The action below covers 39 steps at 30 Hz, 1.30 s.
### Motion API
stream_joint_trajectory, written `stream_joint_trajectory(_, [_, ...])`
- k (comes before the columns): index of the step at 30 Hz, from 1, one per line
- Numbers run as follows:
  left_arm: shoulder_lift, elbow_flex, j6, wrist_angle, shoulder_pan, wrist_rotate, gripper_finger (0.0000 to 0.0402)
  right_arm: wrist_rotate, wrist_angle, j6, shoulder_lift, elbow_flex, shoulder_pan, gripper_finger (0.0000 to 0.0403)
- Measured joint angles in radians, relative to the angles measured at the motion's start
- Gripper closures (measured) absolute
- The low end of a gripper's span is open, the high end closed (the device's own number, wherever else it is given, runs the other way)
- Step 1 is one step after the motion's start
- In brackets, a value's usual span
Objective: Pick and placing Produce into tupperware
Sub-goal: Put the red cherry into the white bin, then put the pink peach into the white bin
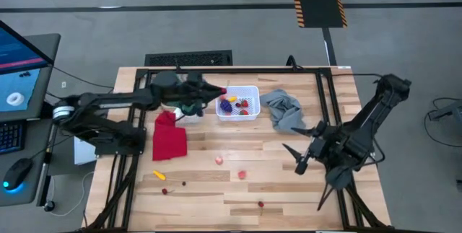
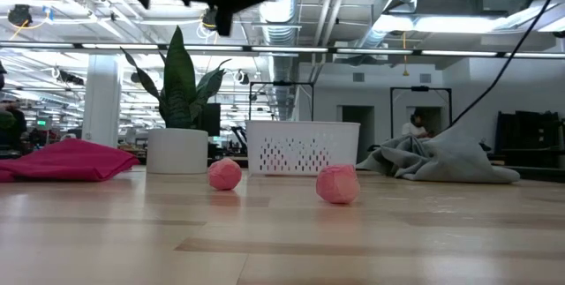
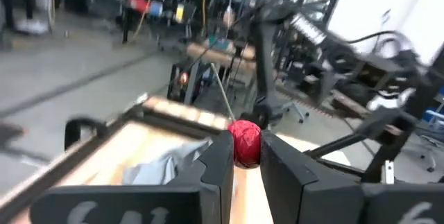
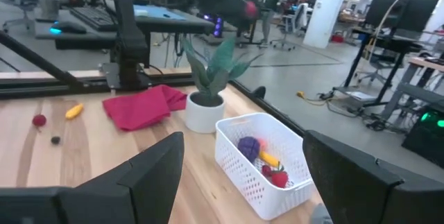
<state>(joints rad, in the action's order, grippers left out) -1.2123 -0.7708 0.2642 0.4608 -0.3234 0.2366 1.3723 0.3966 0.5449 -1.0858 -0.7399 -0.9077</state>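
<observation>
My left gripper pinches a red cherry between its fingers, hanging at the near edge of the white tupperware, which lies just ahead and below. My right gripper, spread wide and empty, waits well apart. I judge the risk is an early release: the cherry could clip the rim and bounce onto the table.

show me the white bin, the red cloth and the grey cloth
white bin (image 1: 253, 115), high view, right rim
red cloth (image 1: 170, 141), high view, middle of the fabric
grey cloth (image 1: 284, 109), high view, middle of the folds
</observation>
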Motion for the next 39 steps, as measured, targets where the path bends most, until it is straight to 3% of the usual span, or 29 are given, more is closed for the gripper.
stream_joint_trajectory(8, [-0.32, -0.246, -0.014, -0.199, -0.014, 0.046, 0.0349, 0.026, -0.002, 0.076, -0.092, 0.011, 0.003, 0.0085])
stream_joint_trajectory(15, [-0.525, -0.485, -0.082, -0.549, -0.017, 0.034, 0.0349, 0.022, -0.002, 0.105, -0.1, 0.011, 0.007, 0.0085])
stream_joint_trajectory(18, [-0.574, -0.55, -0.112, -0.7, -0.017, -0.035, 0.0349, 0.017, -0.002, 0.108, -0.1, 0.011, 0.005, 0.0085])
stream_joint_trajectory(24, [-0.592, -0.574, -0.112, -0.831, -0.033, -0.163, 0.0349, 0.011, -0.001, 0.136, -0.1, 0.011, 0.005, 0.0085])
stream_joint_trajectory(31, [-0.623, -0.575, -0.045, -0.896, -0.056, -0.144, 0.0341, 0.008, -0.011, 0.137, -0.1, 0.011, 0.005, 0.0085])
stream_joint_trajectory(39, [-0.675, -0.572, -0.054, -0.894, -0.051, -0.14, 0.0251, 0.008, -0.016, 0.137, -0.1, 0.011, 0.006, 0.0085])
